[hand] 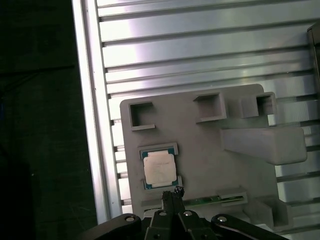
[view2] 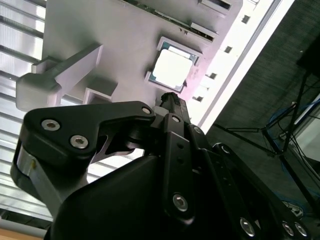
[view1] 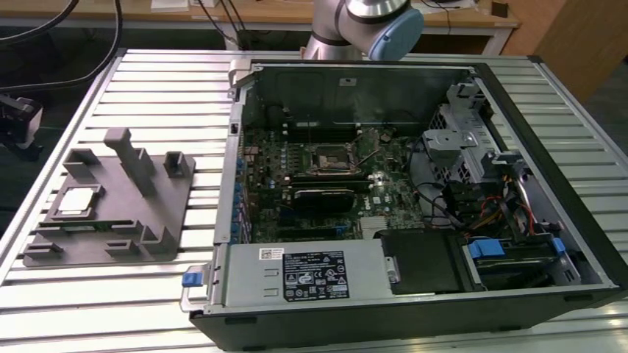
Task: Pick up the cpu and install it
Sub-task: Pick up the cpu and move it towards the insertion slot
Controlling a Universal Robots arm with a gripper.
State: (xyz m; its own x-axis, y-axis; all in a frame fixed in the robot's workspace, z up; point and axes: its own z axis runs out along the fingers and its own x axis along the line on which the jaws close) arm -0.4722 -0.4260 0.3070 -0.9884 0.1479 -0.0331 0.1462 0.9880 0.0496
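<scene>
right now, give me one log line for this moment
cpu: in grey tray pocket, not picked | claw: shut, empty, off the cpu | pc case: open

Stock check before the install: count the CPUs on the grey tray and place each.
1. The cpu lies flat in a recess of the grey tray; the hand hangs above that tray. The tray's upright blocks may hide a little.

shiny silver metal cpu [hand: 159, 168], matt grey plastic tray [hand: 210, 150], ribbed glossy metal table [hand: 200, 45], matt black end effector [hand: 172, 194]
</scene>
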